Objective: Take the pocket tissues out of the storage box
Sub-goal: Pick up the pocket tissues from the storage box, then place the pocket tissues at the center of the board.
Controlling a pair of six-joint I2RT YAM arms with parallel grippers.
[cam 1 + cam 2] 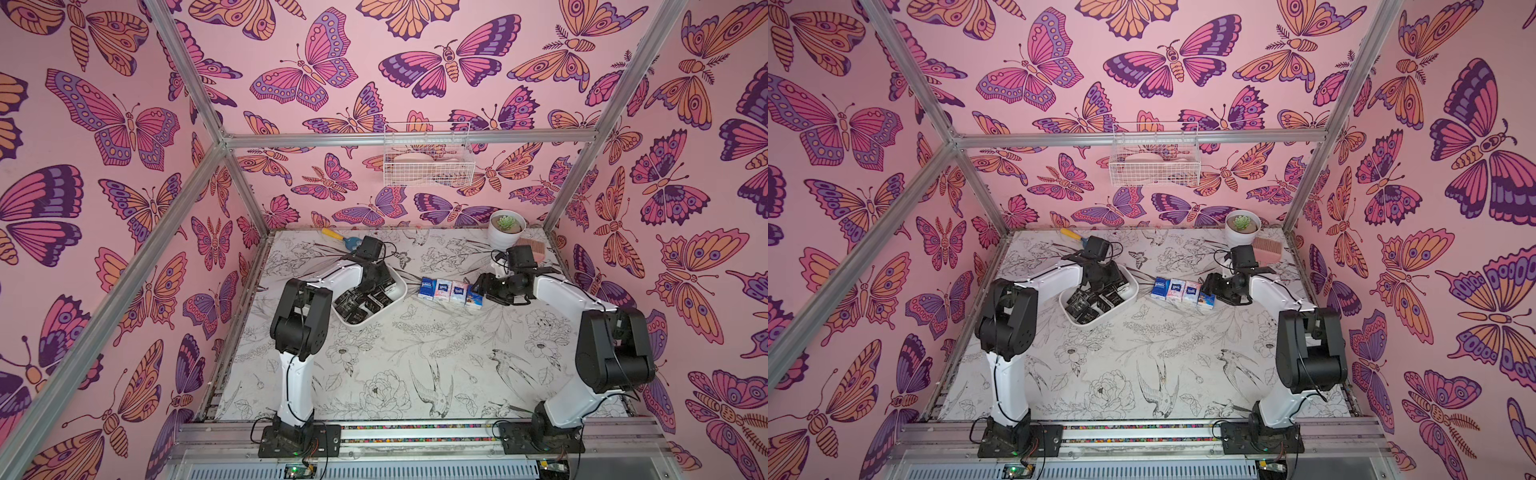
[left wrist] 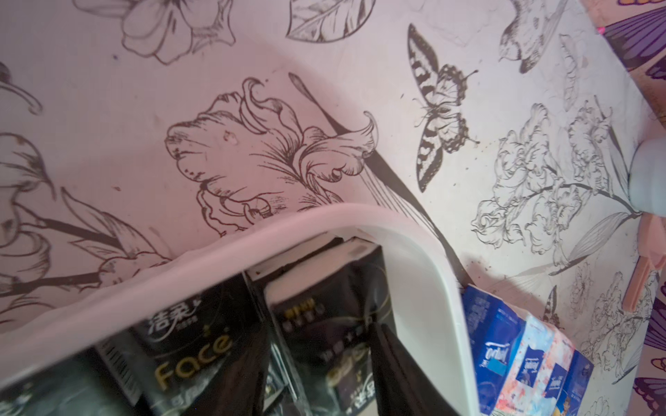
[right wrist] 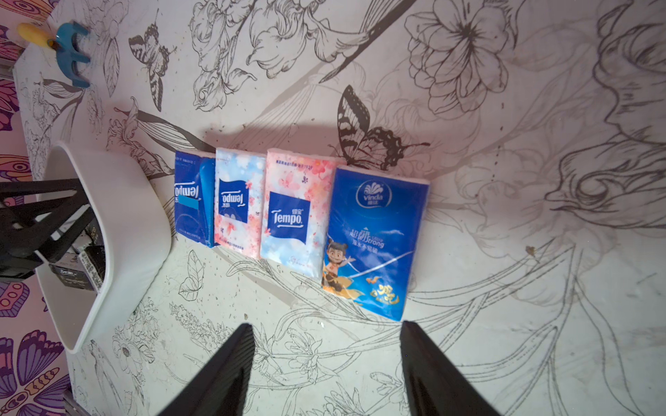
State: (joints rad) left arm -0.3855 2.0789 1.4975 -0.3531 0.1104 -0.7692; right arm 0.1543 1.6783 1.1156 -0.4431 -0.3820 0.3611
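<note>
A shallow white plastic storage box [image 1: 401,291] with rounded corners sits at an angle on the counter [image 1: 415,365], a white surface printed with black line drawings of flowers and birds, left of the middle and towards the far side. Several black pocket-tissue packets [image 1: 356,305] with pale lettering still lie or stand inside it, crowded together. The left arm [image 1: 291,374], white with black joints, reaches over the box, and the left jaws are down among those packets. In the left wrist view both black fingers show, one on each side of a black packet [image 2: 324,324] at the box's inner wall, but whether the left jaws press on it or merely straddle it I cannot tell. Just to the right of the box, outside it, four coloured packets lie flat in a row, edge to edge: a dark blue packet [image 3: 192,198] nearest the box, then a pale blue and pink floral packet [image 3: 236,201], a pink blossom packet [image 3: 293,212] and a bright blue packet with a cartoon figure [image 3: 374,237]. The right arm [image 1: 557,291] comes in from the right. The right jaws hover just beside the cartoon packet, their black fingers [image 3: 230,374] well apart with nothing between them. At the far right corner stands a round white pot with a green succulent [image 1: 505,232], and a yellow-handled blue tool [image 1: 340,237] lies at the far left.
</note>
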